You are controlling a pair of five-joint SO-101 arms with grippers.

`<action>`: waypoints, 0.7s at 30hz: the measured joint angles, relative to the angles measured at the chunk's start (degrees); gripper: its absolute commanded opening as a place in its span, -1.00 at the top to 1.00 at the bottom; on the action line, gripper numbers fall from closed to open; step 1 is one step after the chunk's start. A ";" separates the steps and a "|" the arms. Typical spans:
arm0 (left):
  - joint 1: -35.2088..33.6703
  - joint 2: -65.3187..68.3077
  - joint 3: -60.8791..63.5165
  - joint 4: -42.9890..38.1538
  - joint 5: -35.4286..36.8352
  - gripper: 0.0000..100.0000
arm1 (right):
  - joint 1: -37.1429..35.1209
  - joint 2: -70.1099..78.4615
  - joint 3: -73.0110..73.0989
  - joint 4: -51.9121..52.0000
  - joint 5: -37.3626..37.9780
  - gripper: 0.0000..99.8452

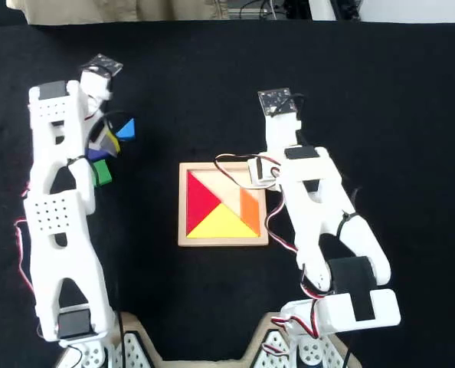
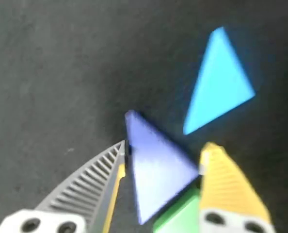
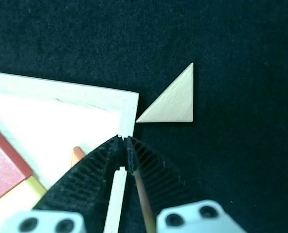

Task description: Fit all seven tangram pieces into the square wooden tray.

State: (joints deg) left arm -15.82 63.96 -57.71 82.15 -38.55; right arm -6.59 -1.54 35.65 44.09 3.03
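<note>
Black worktop (image 1: 381, 92). Left gripper (image 2: 161, 158): fingers part-spread, pressed against both sides of violet-blue triangle (image 2: 156, 170). Green piece (image 2: 180, 213) touches it; light blue triangle (image 2: 219, 85) lies near, apart. Square wooden tray (image 1: 183, 205), centre: red piece (image 1: 201, 198), yellow piece (image 1: 221, 224) and orange piece (image 1: 249, 207) inside, far part bare wood. Right gripper (image 3: 127, 141): fingers closed, empty, over the tray's corner rim. Plain wood triangle (image 3: 173, 104) lies just outside that corner, open worktop beyond.

Open surface (image 1: 147, 199) is left between the tray (image 1: 183, 230) and the left edge, where a light blue triangle (image 2: 219, 85), a violet triangle (image 2: 156, 170) and a green piece (image 2: 178, 216) are crowded under the left arm (image 1: 59, 207). The tray's bare far part is overhung at its right corner by the closed right gripper (image 3: 127, 141); a plain wooden triangle (image 3: 173, 102) is seen just outside it.
</note>
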 measured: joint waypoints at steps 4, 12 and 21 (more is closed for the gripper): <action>0.79 0.09 -0.88 1.32 0.09 0.66 | 0.00 0.00 0.00 0.00 0.00 0.98; 1.23 2.64 -12.31 10.99 0.26 0.62 | 0.00 0.00 0.00 0.00 0.00 0.98; -0.18 2.81 -13.80 15.03 -8.53 0.42 | 0.00 0.00 0.00 0.00 0.00 0.98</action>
State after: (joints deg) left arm -16.00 66.77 -71.52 97.19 -47.08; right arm -6.59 -1.54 35.65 44.09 3.03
